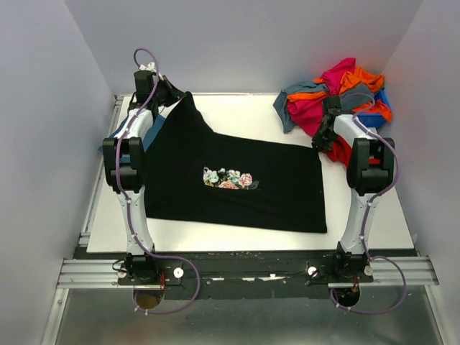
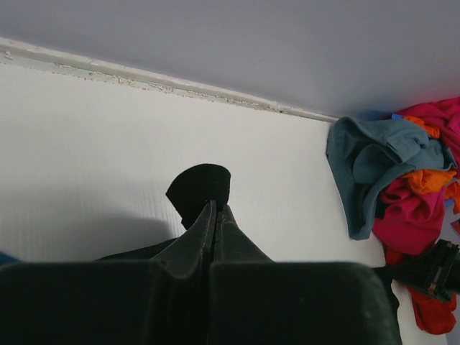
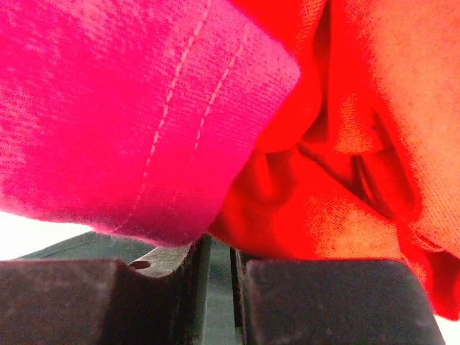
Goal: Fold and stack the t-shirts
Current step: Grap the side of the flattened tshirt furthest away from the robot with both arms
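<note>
**A:** Where is the black shirt (image 1: 273,190)?

**B:** It is spread across the middle of the table (image 1: 244,115) with its print (image 1: 228,178) facing up. The corner at the upper left of the top view is raised off the surface. Most of the other shirts lie in a pile (image 1: 338,90) at the upper right.

**A:** Who holds it?

**B:** The left gripper (image 2: 215,210) is clamped on that raised corner, and a tab of black cloth pokes out past the tips. The right gripper (image 1: 322,140) sits at the shirt's upper-right corner, hard against the pile. Its jaws are drawn nearly together. Whether black cloth is between them I cannot tell, because a magenta shirt (image 3: 129,108) and red cloth fill the wrist view.

**A:** So what is the step?

**B:** I judge it to be the first fold, carrying the far edge toward the bottom of the frame. Both corners should rise together and travel level. That keeps the edge taut so it lands square on the near edge.

**A:** What could go wrong?

**B:** If the right gripper has caught pile cloth instead, the magenta shirt would be dragged along. With only the left corner lifted, the crease would run diagonally.
</note>
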You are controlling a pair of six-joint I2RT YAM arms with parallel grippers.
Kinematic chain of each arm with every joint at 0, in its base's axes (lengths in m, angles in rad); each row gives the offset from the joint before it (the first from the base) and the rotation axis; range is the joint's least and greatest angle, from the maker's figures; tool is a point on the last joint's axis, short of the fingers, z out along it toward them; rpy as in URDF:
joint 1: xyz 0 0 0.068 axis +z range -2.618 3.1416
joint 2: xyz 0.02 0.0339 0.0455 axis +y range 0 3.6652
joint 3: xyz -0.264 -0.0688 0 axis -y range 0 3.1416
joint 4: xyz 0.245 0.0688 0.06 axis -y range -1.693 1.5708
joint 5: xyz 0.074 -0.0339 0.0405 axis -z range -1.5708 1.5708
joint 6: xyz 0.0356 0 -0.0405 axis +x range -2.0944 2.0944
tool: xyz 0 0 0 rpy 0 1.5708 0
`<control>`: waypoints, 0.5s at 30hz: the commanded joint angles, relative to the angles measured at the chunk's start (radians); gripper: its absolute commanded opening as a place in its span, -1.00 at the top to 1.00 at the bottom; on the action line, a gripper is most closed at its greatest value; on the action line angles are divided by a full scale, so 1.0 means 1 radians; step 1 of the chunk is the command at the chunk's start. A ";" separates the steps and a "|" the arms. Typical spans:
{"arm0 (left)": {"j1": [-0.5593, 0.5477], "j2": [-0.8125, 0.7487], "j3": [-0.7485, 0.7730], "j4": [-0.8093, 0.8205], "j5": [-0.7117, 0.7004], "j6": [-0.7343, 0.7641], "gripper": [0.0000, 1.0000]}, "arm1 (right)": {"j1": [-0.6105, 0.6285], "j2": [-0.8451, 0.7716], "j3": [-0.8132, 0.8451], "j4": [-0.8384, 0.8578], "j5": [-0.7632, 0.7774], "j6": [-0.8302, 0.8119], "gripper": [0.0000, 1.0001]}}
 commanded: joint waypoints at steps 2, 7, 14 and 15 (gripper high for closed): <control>-0.002 -0.050 0.001 0.038 0.030 0.007 1.00 | -0.002 -0.043 -0.030 0.018 0.041 0.006 0.58; -0.002 -0.047 0.004 0.026 0.031 0.014 1.00 | -0.001 -0.062 -0.015 0.020 0.015 -0.017 0.88; -0.005 -0.067 -0.017 0.021 0.027 0.034 1.00 | -0.002 -0.074 0.028 -0.017 0.040 -0.039 0.99; -0.006 -0.070 -0.021 0.014 0.022 0.039 1.00 | -0.001 -0.078 0.025 -0.017 0.045 -0.040 0.99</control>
